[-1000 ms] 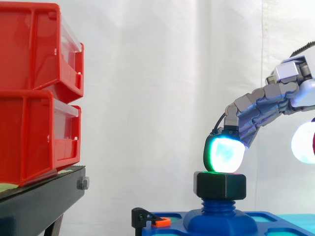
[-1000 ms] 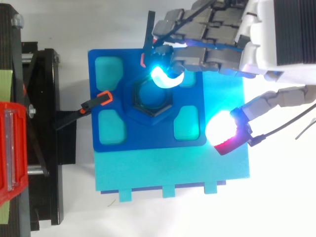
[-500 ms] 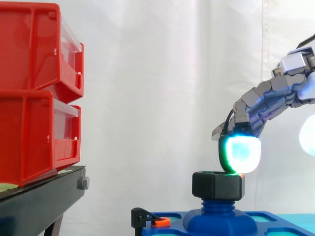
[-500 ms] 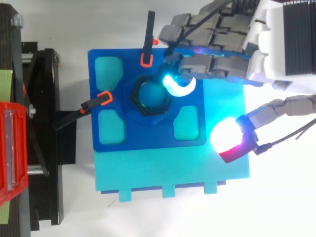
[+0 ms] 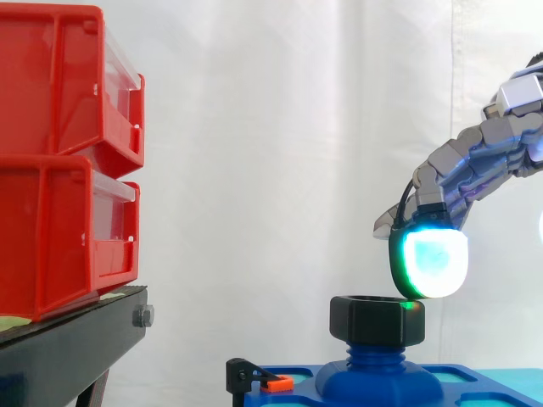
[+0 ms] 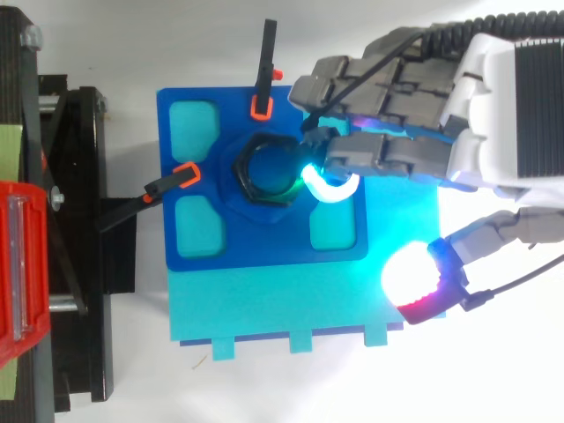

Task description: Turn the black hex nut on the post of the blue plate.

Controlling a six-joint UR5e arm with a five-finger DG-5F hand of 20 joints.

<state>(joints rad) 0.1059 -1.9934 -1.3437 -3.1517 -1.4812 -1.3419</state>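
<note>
Over the rim of the nut nearest my arm, my hand [image 6: 397,154] is spread and grips nothing. One cyan-green fingertip [image 5: 433,261] hangs at the edge of the black hex nut [image 5: 376,318], contact unclear, thumb well apart, which I judge suits pushing a flat round. The nut sits atop the threaded post [image 5: 377,354] of the blue plate [image 6: 220,256], which orange-tipped clamps [image 6: 184,175] seem to pin against twisting.

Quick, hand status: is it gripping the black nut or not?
Hand: open, holding nothing; fingers curved downward, a glowing fingertip at the right rim of the black hex nut, thumb held well apart.
</note>
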